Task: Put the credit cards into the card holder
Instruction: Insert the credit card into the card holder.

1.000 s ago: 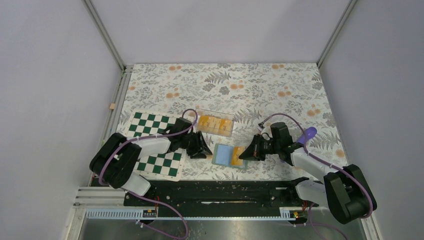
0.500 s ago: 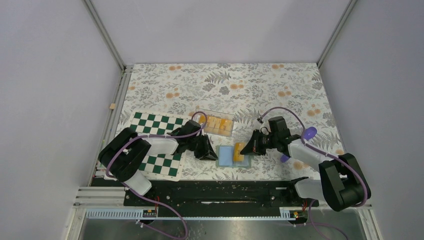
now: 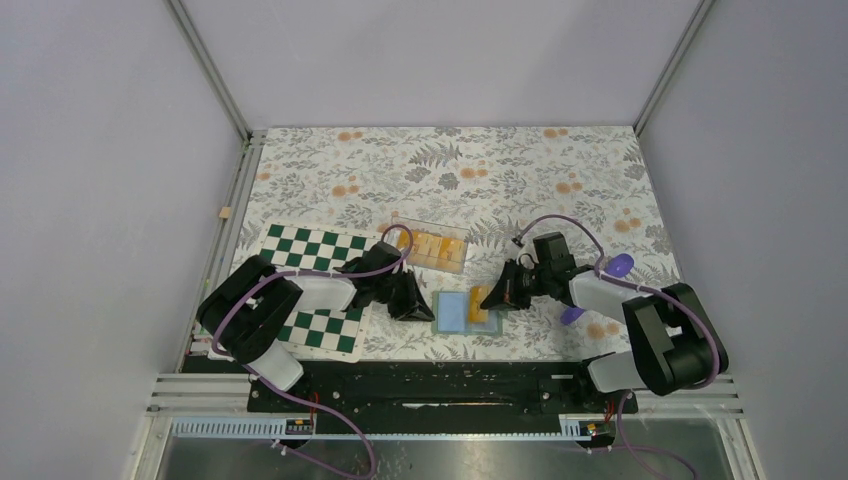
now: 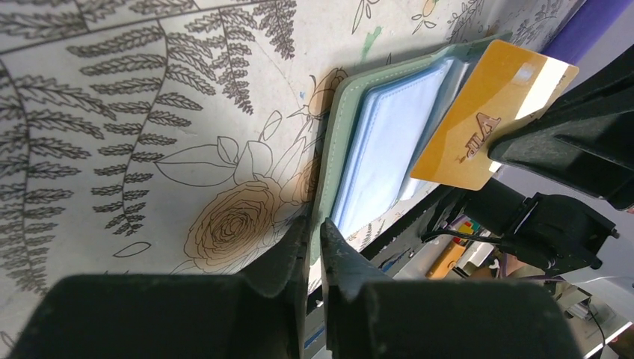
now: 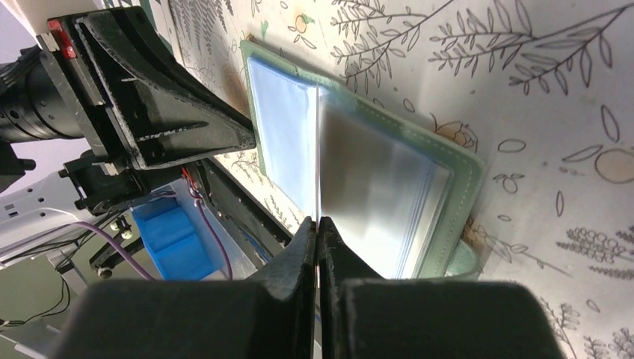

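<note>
The green card holder (image 3: pixel 455 311) lies open on the floral cloth with its clear-blue sleeves up (image 4: pixel 389 142) (image 5: pixel 374 187). My left gripper (image 3: pixel 427 309) (image 4: pixel 314 226) is shut on the holder's left cover edge. My right gripper (image 3: pixel 491 300) (image 5: pixel 318 222) is shut on one orange credit card (image 3: pixel 478 302) (image 4: pixel 490 112). That card stands tilted over the holder's right half and reads "VIP". In the right wrist view it shows edge-on as a thin line (image 5: pixel 319 149). Several more credit cards (image 3: pixel 425 246) lie in a clear tray (image 3: pixel 464 262) behind the holder.
A green-and-white chequered board (image 3: pixel 310 255) lies under the left arm at the left. The clear tray sits close behind both grippers. The black rail (image 3: pixel 450 385) at the arms' bases runs along the near table edge. The left gripper's fingers (image 5: pixel 172 120) stand close to the card.
The left gripper moved right to the holder's edge and closed on it. The right gripper carried the card a little farther, still over the holder; the holder shifted slightly right.
</note>
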### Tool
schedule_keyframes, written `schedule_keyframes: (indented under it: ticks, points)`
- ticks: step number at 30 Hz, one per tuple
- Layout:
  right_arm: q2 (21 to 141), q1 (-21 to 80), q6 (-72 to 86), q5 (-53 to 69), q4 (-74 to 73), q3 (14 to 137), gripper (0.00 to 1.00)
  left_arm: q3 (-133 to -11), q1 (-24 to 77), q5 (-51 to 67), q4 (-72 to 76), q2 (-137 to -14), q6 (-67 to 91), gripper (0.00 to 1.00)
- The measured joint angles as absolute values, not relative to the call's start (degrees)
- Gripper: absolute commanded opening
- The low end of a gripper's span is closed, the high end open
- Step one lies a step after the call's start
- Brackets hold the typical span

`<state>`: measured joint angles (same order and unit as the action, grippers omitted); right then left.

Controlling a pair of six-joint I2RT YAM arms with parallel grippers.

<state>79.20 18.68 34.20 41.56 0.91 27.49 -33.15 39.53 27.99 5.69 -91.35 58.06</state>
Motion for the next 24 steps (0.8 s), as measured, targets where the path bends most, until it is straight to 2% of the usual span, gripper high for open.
schedule_keyframes:
  ticks: [11, 24]
  points:
    - [85.38, 18.59, 38.74, 44.77, 10.85, 26.83, 0.00, -33.15, 39.59, 27.99, 5.72, -91.68, 58.06, 0.05]
    - [87.39, 18.57, 44.01, 47.66, 17.56, 21.89, 0.00, -33.15, 39.70, 27.97, 5.74, -91.74, 58.08, 0.04]
